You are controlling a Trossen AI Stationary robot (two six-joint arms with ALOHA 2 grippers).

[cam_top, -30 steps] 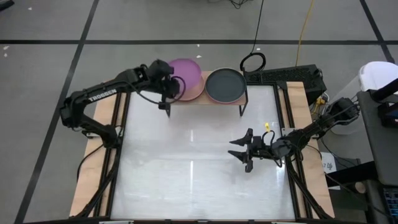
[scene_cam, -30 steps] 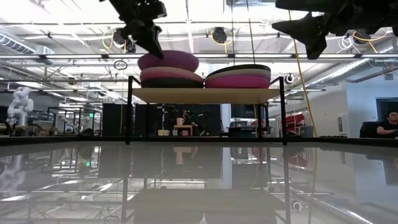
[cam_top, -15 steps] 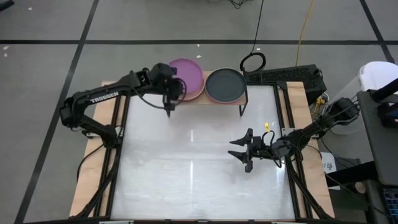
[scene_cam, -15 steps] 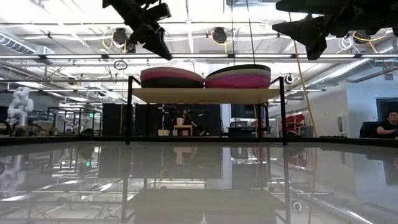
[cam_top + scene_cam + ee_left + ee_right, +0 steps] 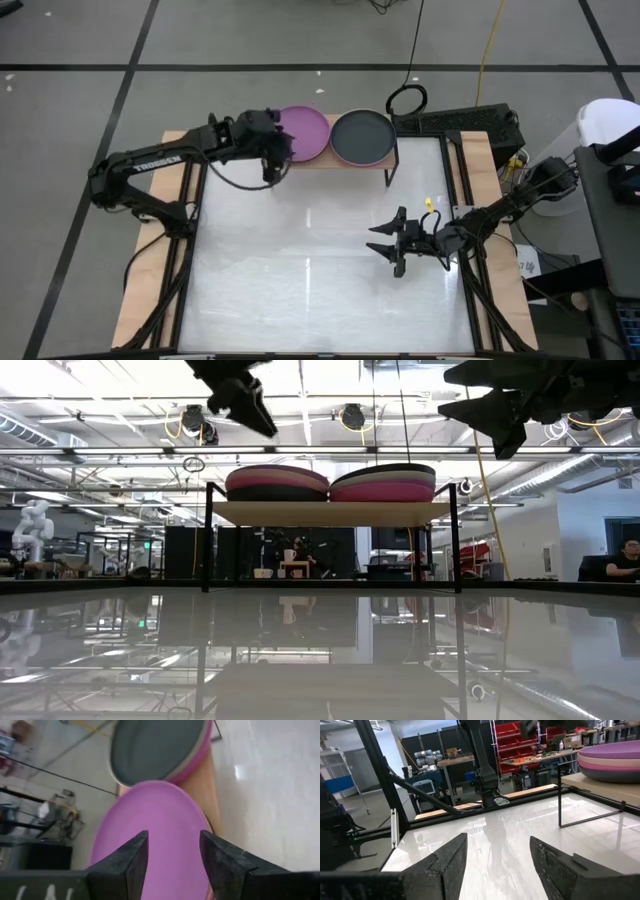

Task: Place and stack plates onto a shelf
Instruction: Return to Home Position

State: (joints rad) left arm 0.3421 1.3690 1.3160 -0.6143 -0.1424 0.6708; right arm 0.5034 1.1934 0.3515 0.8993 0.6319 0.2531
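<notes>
High view: the light-wood shelf (image 5: 322,160) on thin black legs holds two stacks of round matte plates side by side, a purple-topped stack (image 5: 305,132) and a black-topped stack (image 5: 361,136). The left gripper (image 5: 270,172) has its jaws apart and empty, the purple-topped stack just ahead of them. The right gripper (image 5: 376,238), also spread and empty, hovers over the glossy white tabletop (image 5: 290,280), well apart from the shelf. A workshop hall lies behind.

Counts: 1 shelf (image 5: 330,513), 2 plate stacks: purple-topped stack (image 5: 305,130) just past the fingertips of the left gripper (image 5: 270,173), black-topped stack (image 5: 361,136) next over. At least 3 layers each, edge-on.
</notes>
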